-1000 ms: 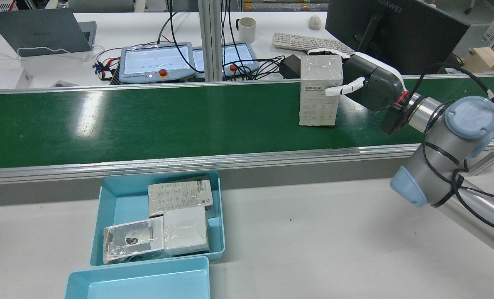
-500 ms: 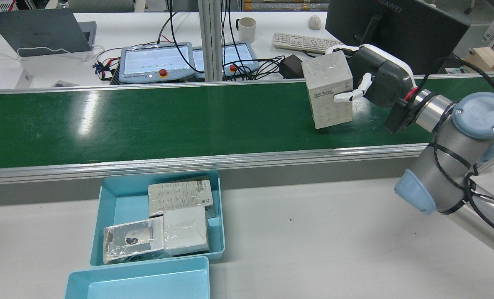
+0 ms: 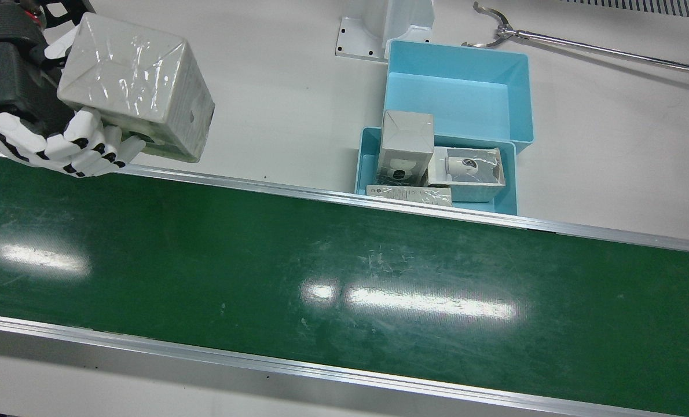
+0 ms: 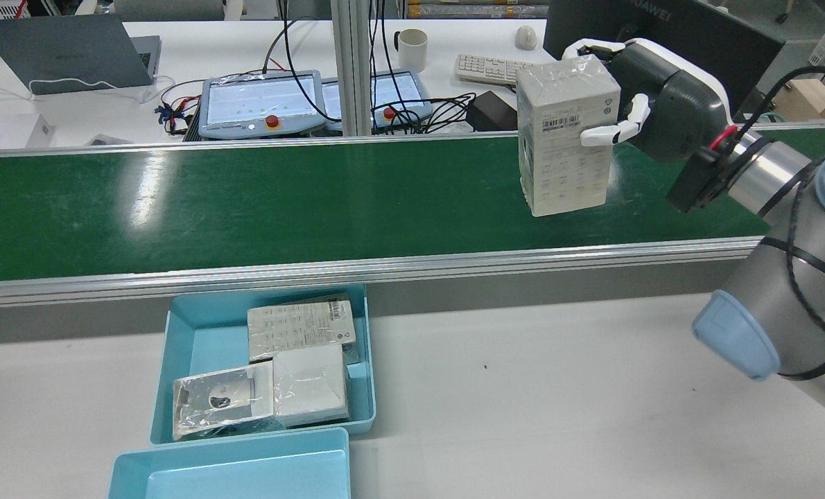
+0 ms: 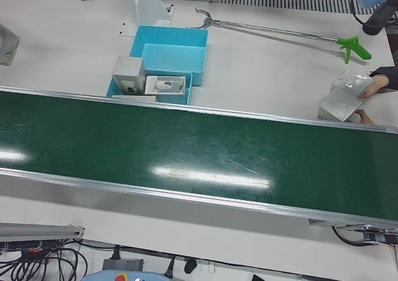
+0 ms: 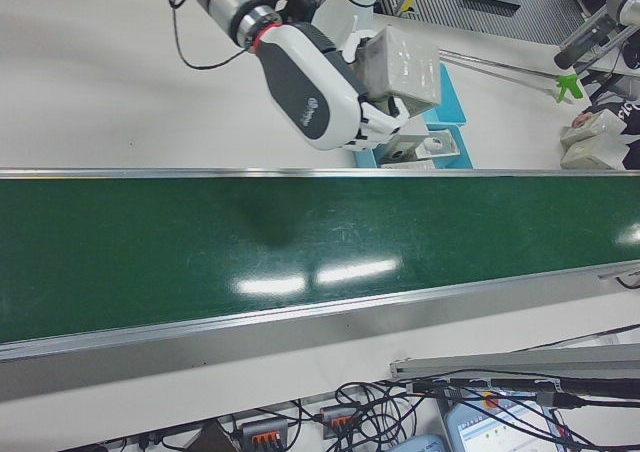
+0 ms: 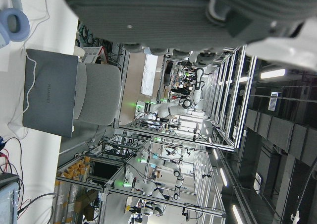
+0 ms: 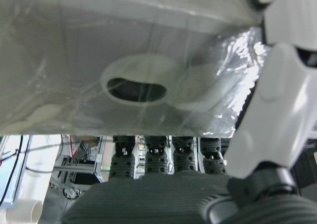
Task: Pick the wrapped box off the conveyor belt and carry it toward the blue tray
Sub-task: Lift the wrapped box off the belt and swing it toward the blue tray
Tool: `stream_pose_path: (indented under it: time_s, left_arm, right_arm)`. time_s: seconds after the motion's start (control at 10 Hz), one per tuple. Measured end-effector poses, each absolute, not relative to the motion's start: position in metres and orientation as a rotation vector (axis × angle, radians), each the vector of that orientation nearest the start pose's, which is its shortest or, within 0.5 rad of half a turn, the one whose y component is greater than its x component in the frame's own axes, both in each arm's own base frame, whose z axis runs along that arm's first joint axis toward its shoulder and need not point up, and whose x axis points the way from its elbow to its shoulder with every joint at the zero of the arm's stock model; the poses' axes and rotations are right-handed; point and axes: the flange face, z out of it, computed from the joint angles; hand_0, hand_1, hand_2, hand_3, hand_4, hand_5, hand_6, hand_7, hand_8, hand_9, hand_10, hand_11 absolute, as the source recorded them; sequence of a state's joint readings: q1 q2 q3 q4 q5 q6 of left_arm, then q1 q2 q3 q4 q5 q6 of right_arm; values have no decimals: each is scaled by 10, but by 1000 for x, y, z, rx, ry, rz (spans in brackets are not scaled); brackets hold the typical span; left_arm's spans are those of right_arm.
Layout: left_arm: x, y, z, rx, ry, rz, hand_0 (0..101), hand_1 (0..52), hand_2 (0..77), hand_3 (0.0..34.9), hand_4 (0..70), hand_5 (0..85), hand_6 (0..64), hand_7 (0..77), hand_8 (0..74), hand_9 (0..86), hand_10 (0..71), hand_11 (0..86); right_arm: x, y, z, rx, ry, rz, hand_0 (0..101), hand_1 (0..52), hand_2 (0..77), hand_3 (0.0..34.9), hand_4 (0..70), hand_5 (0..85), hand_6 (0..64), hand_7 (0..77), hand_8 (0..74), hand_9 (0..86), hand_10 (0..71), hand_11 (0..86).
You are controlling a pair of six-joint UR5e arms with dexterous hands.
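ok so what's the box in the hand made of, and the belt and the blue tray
wrapped box: looks like printed cardboard under clear shrink film, going by the crinkled glare and a barcode label. Conveyor belt: smooth green, probably rubber or PVC, glossy enough to mirror the lights, with fine scuffs. Blue tray: likely moulded plastic, matte, uniform pale blue. The right hand holds the box.

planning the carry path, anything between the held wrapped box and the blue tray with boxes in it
Nothing visible. The right hand holds the wrapped box clear above the table beside the conveyor belt; bare table lies between it and the blue tray.
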State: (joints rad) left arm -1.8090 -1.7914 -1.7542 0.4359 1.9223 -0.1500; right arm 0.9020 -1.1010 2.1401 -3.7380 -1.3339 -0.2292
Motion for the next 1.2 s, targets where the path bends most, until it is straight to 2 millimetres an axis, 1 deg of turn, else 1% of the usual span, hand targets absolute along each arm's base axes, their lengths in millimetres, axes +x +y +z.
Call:
stream_pose_path:
  time_s: [0.1, 0.2, 0.3, 0.4, 0.5, 0.6, 0.7, 0.8, 0.9, 1.0, 1.1, 1.2]
  left_arm:
    - [-225, -505, 526, -303, 2191, -2279, 0, 0, 11, 0, 0, 11, 0, 5, 5, 0, 5, 0]
    - [-225, -505, 526, -303, 2191, -2279, 0, 0, 5, 0, 0, 11, 0, 5, 5, 0, 5, 0]
    - [-225, -505, 526, -303, 2191, -2279, 0, 0, 11, 0, 0, 11, 0, 5, 5, 0, 5, 0]
    - [-225, -505, 526, -303, 2191, -2279, 0, 0, 11, 0, 0, 11, 0, 5, 5, 0, 5, 0]
    - [-225, -505, 526, -303, 2191, -2279, 0, 0, 11, 0, 0, 11, 0, 5, 5, 0, 5, 0]
    - [-225, -505, 526, -303, 2191, -2279, 0, 0, 11, 0, 0, 11, 0, 5, 5, 0, 5, 0]
    - [-225, -505, 526, -303, 2191, -2279, 0, 0, 5, 0, 0, 11, 0, 5, 5, 0, 5, 0]
    - [-225, -505, 526, -303, 2191, -2279, 0, 0, 5, 0, 0, 11, 0, 5, 5, 0, 5, 0]
    - [-225, -505, 526, -303, 2191, -2279, 0, 0, 5, 0, 0, 11, 0, 5, 5, 0, 5, 0]
    - [-225, -505, 526, -303, 2191, -2279, 0, 0, 11, 0, 0, 11, 0, 5, 5, 0, 0, 5]
    - [-225, -505, 526, -303, 2191, -2279, 0, 0, 11, 0, 0, 11, 0, 5, 5, 0, 0, 5]
    - [-225, -505, 526, -303, 2191, -2279, 0, 0, 11, 0, 0, 11, 0, 5, 5, 0, 5, 0]
  right_arm:
    - [-244, -494, 229, 438, 2888, -1792, 488, 5, 387, 12, 305, 633, 382, 714, 496, 644, 535, 431]
    - [-290, -481, 212, 440, 2884, -1800, 472, 0, 382, 10, 305, 633, 464, 742, 654, 769, 556, 513]
    - [-336, -468, 195, 427, 2887, -1815, 476, 0, 382, 5, 305, 633, 556, 774, 709, 764, 567, 584]
    - [-372, -460, 181, 405, 2898, -1826, 477, 5, 349, 4, 344, 845, 616, 774, 693, 796, 682, 813]
    - [-403, -457, 171, 381, 2904, -1829, 478, 5, 349, 4, 344, 845, 616, 774, 698, 791, 709, 796]
    - [-430, -458, 166, 356, 2900, -1831, 479, 5, 349, 5, 436, 851, 622, 774, 698, 791, 698, 791]
    - [-453, -460, 162, 344, 2889, -1829, 479, 5, 349, 5, 436, 851, 622, 774, 698, 791, 698, 791]
    - [-474, -458, 155, 338, 2883, -1829, 480, 5, 349, 6, 475, 851, 627, 774, 698, 791, 693, 791]
    - [-493, -454, 148, 338, 2888, -1824, 480, 5, 349, 6, 475, 851, 627, 774, 698, 791, 693, 791]
    - [-509, -449, 144, 347, 2898, -1811, 477, 11, 344, 9, 535, 851, 627, 774, 698, 785, 698, 796]
    - [-524, -447, 145, 362, 2914, -1800, 486, 11, 338, 7, 551, 851, 627, 774, 589, 796, 589, 824]
    - [-533, -447, 148, 375, 2931, -1797, 490, 11, 338, 3, 480, 851, 600, 774, 589, 796, 589, 824]
